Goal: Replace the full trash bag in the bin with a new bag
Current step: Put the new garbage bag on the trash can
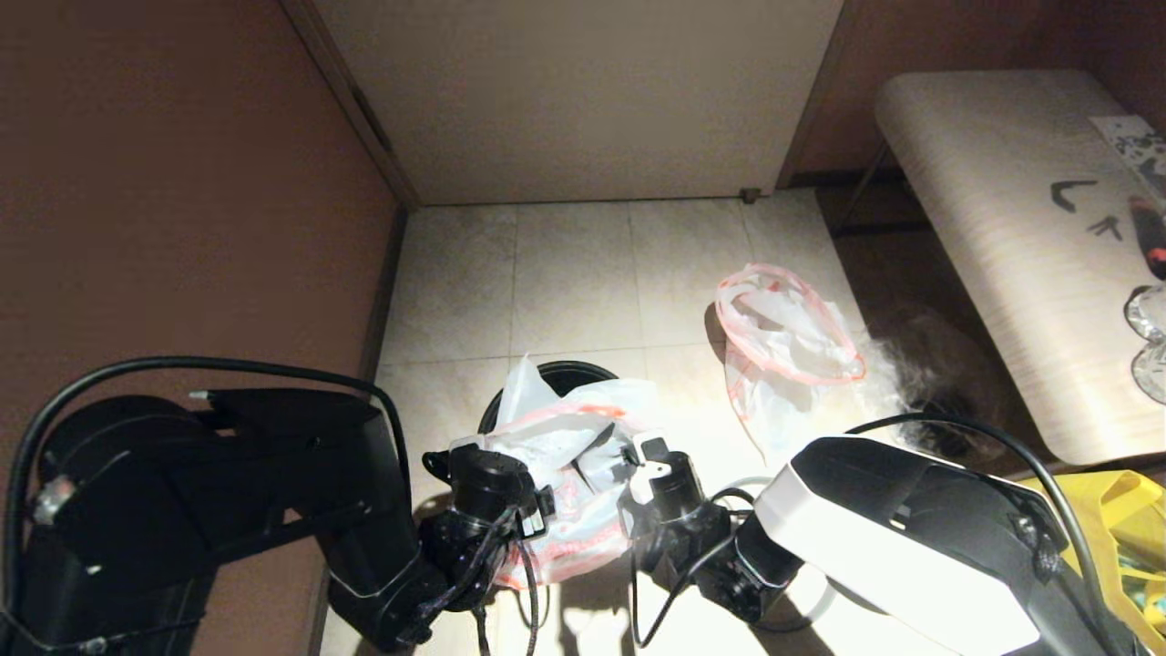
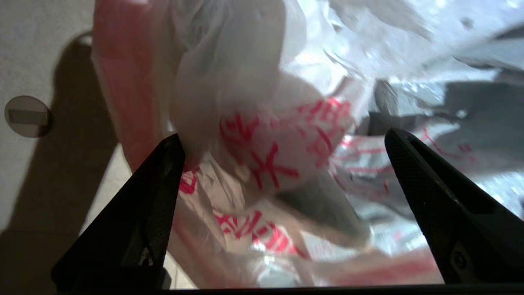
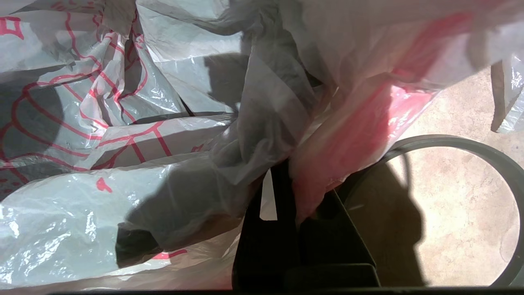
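Observation:
The full trash bag [image 1: 569, 446], translucent white with a pink hem, hangs just above and in front of the black bin [image 1: 583, 369], hiding most of it. Crumpled white wrapping with red print shows through the bag [image 2: 266, 155]. My right gripper [image 3: 282, 172] is shut on the bag's pink hem [image 3: 360, 135], at its right side [image 1: 651, 456]. My left gripper [image 2: 282, 135] is open at the bag's left side [image 1: 496, 465], with the bulging bag between its fingers. A thin grey hoop [image 3: 450, 141] lies on the floor by the right gripper. The new bag [image 1: 783, 351] lies limp on the tiles to the right.
A pale table [image 1: 1002, 228] stands at the right with small items on it. A crinkly clear bag [image 1: 920, 364] sits under its edge and a big yellow bag [image 1: 1130, 519] at the near right. A brown wall [image 1: 182, 182] runs along the left.

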